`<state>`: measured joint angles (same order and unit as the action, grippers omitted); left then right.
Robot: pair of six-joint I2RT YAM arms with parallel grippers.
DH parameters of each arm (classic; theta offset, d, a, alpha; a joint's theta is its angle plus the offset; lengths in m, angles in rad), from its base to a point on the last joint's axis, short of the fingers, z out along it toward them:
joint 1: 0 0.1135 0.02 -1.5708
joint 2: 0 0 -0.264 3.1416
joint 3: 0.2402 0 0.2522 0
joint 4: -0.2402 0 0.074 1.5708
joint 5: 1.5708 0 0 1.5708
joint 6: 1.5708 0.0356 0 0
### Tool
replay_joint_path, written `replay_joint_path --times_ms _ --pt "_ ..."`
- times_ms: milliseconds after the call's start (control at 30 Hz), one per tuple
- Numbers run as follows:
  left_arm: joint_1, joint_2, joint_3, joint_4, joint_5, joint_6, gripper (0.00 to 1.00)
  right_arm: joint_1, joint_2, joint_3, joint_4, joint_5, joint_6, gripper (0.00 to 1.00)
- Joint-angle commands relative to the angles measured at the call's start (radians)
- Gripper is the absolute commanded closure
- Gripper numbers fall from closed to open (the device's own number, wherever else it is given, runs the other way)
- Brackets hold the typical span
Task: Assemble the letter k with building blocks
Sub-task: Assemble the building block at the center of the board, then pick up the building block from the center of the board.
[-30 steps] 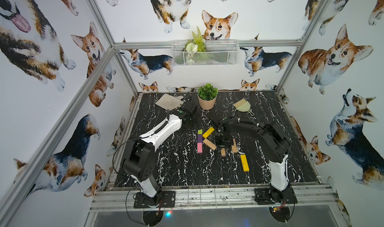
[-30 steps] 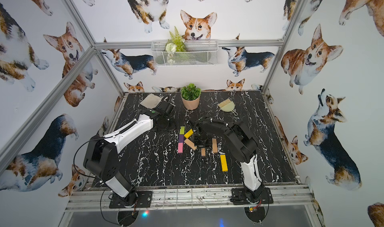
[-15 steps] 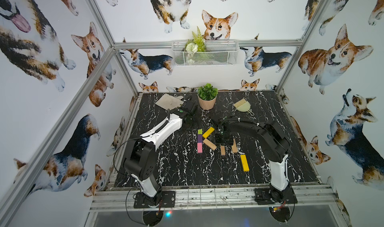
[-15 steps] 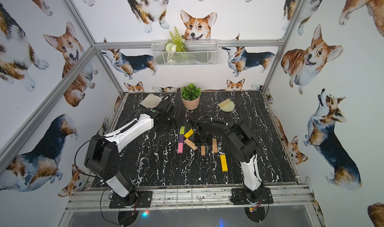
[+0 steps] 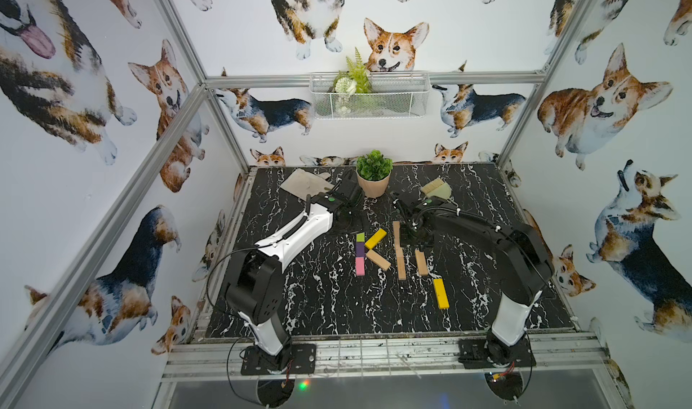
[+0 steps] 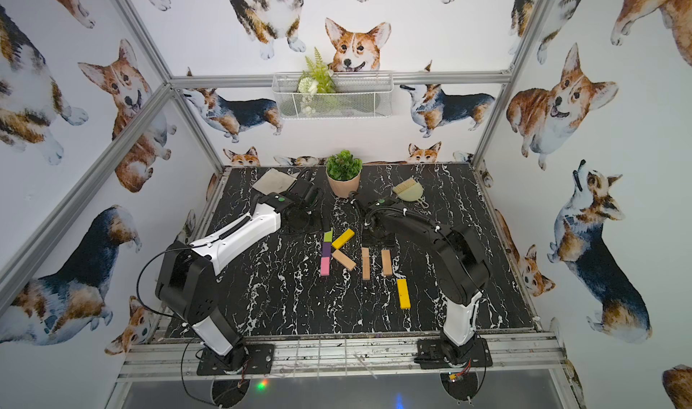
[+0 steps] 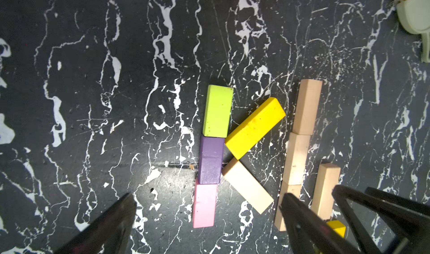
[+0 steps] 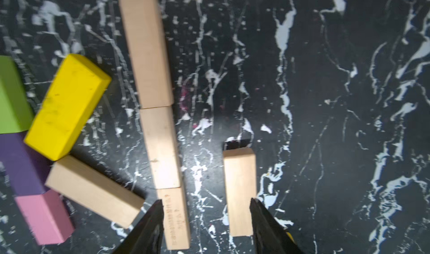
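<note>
The building blocks lie mid-table. Green (image 5: 360, 237), purple (image 5: 360, 248) and pink (image 5: 360, 266) blocks form a straight line; a yellow block (image 5: 375, 238) and a tan block (image 5: 378, 259) slant off its right side. Right of them, three tan blocks (image 8: 161, 148) lie end to end, with a single tan block (image 8: 239, 192) beside them and another yellow block (image 5: 440, 293) nearer the front. My right gripper (image 8: 206, 201) hovers open over the gap between the tan row and the single block, holding nothing. My left gripper (image 7: 207, 197) hangs wide open and empty above the pink block (image 7: 204, 204).
A potted plant (image 5: 373, 175) stands at the back centre. A hand brush with a pale green dustpan (image 5: 436, 190) lies at the back right, and a pale flat pad (image 5: 305, 182) at the back left. A wire basket (image 5: 369, 96) hangs on the rear wall.
The right gripper's jaws have gone from shut to open, and that gripper has shifted slightly to the right. The left arm has hardly moved.
</note>
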<state>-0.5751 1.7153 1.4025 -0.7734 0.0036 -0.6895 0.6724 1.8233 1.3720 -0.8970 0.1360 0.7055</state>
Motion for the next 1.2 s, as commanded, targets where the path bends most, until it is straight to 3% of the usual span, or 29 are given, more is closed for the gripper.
replay_joint_path --times_ms 0,633,733,867,1167 --pt "-0.018 0.014 0.024 -0.007 -0.003 0.028 0.00 -0.015 -0.004 -0.030 -0.020 0.026 -0.029 0.39" --pt "-0.030 0.013 0.018 -0.014 -0.022 0.013 0.00 -0.048 0.098 -0.105 0.032 -0.048 -0.072 0.49" --pt "-0.029 0.016 0.021 -0.015 -0.020 0.012 0.00 -0.051 0.108 -0.112 0.036 -0.055 -0.069 0.54" --pt "-0.031 0.010 0.017 -0.015 -0.025 0.012 0.00 -0.056 0.105 -0.115 0.041 -0.060 -0.057 0.70" --pt "-0.030 -0.004 0.004 -0.013 -0.027 0.007 0.00 -0.112 0.067 -0.140 0.094 -0.155 0.044 0.81"
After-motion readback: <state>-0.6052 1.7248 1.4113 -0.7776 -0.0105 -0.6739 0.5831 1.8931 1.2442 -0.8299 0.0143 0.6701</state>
